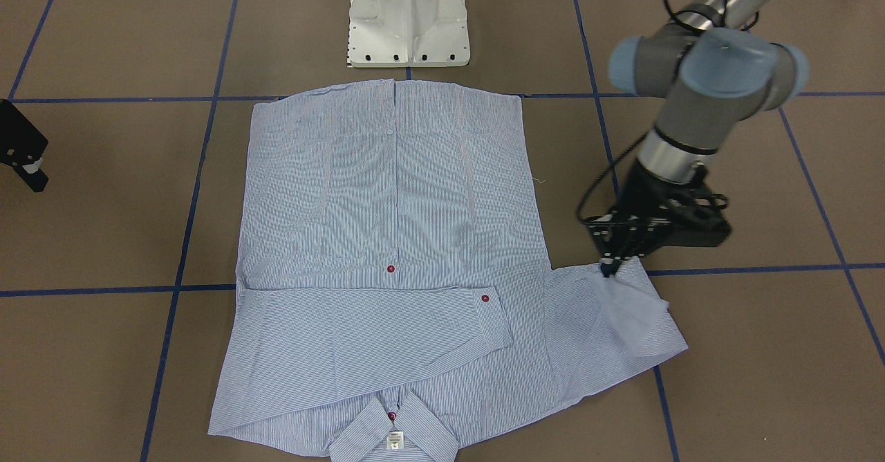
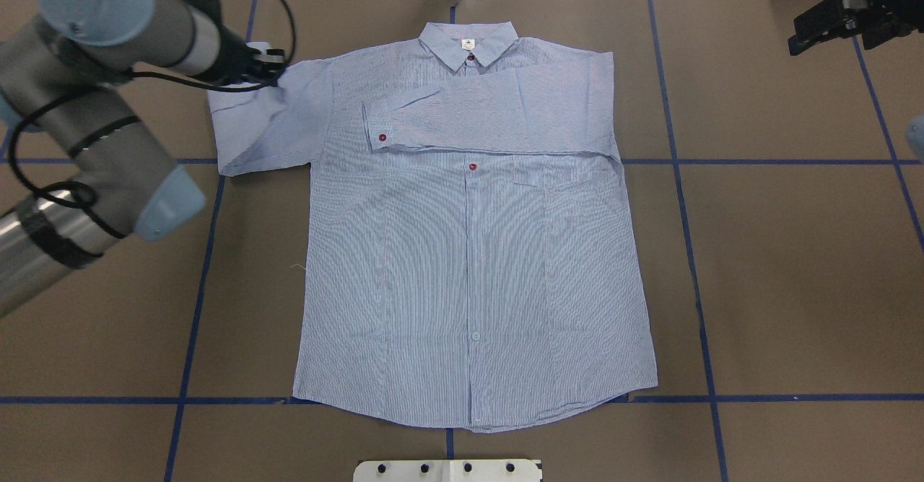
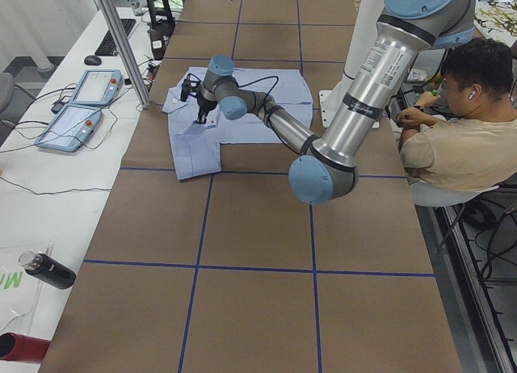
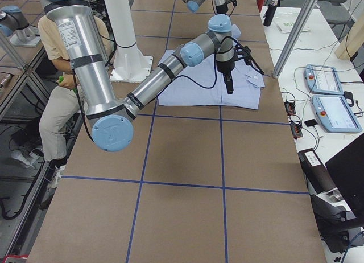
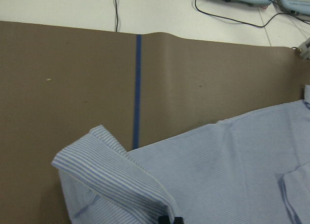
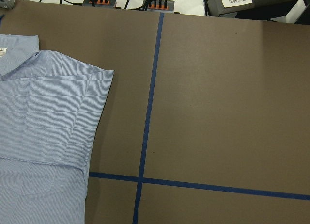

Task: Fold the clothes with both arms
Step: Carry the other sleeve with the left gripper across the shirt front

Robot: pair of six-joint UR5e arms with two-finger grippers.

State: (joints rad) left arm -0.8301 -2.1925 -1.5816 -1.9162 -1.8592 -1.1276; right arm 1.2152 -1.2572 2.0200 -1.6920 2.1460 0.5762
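The light blue striped shirt (image 2: 469, 265) lies flat and front up on the brown table, collar (image 2: 469, 43) at the far edge. One long sleeve (image 2: 491, 114) is folded across the chest, its cuff with a red button. The other sleeve (image 2: 253, 128) sticks out on my left side. My left gripper (image 1: 612, 266) is shut on that sleeve's cloth and holds it a little off the table; the raised striped cuff (image 5: 111, 161) shows in the left wrist view. My right gripper (image 2: 808, 34) hangs off the shirt at the far right, and it is open.
The white pedestal base (image 1: 408, 19) stands at the shirt's hem side. Blue tape lines (image 2: 678, 179) cross the brown table. A seated person (image 3: 460, 139) is beside the robot. Teach pendants (image 3: 77, 106) and a bottle (image 3: 44, 270) lie on the white side table.
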